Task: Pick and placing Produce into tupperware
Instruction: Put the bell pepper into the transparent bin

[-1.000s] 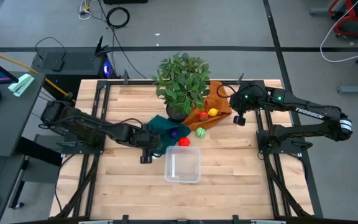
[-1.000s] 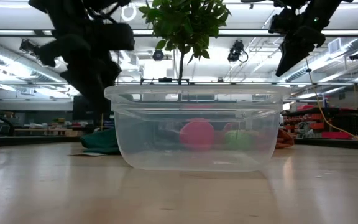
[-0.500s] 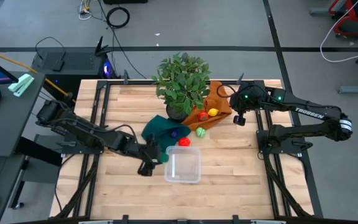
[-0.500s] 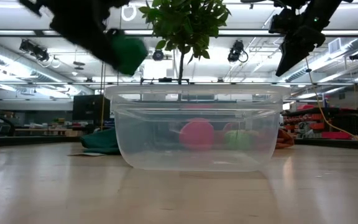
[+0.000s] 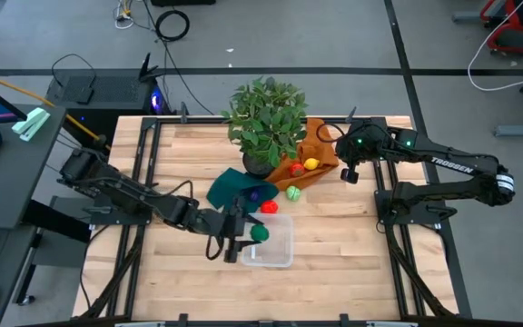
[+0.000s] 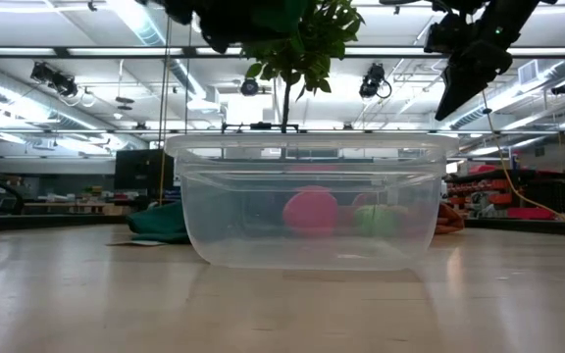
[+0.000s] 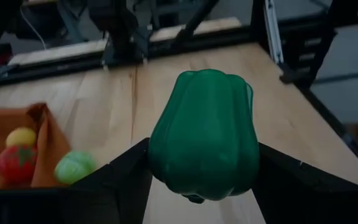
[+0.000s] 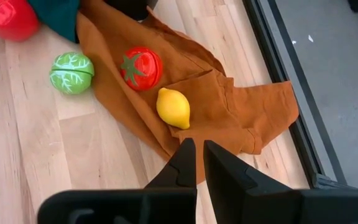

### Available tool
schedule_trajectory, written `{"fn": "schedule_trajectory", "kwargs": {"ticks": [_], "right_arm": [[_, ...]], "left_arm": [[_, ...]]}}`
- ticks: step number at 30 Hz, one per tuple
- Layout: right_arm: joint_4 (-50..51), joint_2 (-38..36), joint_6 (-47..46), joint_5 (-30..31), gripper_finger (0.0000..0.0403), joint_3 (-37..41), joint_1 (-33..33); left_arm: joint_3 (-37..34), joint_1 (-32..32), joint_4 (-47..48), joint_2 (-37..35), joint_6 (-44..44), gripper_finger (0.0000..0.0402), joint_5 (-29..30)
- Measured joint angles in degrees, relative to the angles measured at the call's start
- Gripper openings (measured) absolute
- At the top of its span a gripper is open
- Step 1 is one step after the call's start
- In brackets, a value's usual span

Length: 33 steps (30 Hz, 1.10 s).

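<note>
My left gripper holds a green bell pepper and hovers over the far left part of the clear tupperware, which stands empty on the table. My right gripper is shut and raised beside the right end of the orange cloth. A lemon and a tomato lie on that cloth. A small green cabbage and a red pepper lie on the wood between cloth and tupperware. My left gripper pinches the green pepper between its two fingers, one finger on each flank of its body. The fingers come from the table's left side. The pepper is lifted clear, above the tupperware.
A potted plant stands at the far middle of the table. A crumpled dark green cloth with a small blue-purple item lies just beyond the tupperware. Bare wood stretches along the near side and both ends of the table.
My left gripper has gone from the green cloth toward the near and right, carrying the green pepper, and has risen to the top edge of the low view. The pepper now hangs over the tupperware's far left part.
</note>
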<state>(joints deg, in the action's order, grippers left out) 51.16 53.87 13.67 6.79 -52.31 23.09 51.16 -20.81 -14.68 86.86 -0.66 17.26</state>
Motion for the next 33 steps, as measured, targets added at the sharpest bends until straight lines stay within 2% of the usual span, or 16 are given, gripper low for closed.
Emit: {"fn": "schedule_trajectory", "kwargs": {"ticks": [7,10,14,18,25,28,33], "right_arm": [[0.0,0.0,0.0,0.0,0.0000,0.0,0.0],[0.0,0.0,0.0,0.0,0.0000,0.0,0.0],[-0.1,0.0,0.0,0.0,0.0000,0.0,0.0],[-0.2,0.0,0.0,0.0,0.0000,0.0,0.0],[-0.1,0.0,-0.1,0.0,0.0000,0.0,-0.1],[-0.1,0.0,-0.1,0.0,0.0000,0.0,-0.1],[0.0,0.0,-0.1,0.0,0.0000,0.0,-0.4]], "left_arm": [[0.1,3.9,-4.5,5.1,1.1,0.0232,-2.6],[2.0,4.7,-3.1,5.9,1.6,0.0236,-4.0],[7.6,4.6,2.7,7.4,4.3,0.0247,-5.1],[15.0,4.5,12.6,11.0,5.8,0.0241,-5.2],[24.5,6.0,27.0,17.9,4.4,0.0240,-5.2],[27.1,7.3,32.5,19.7,2.8,0.0247,-5.5],[28.6,8.4,35.7,22.7,1.0,0.0238,-9.0]]}}
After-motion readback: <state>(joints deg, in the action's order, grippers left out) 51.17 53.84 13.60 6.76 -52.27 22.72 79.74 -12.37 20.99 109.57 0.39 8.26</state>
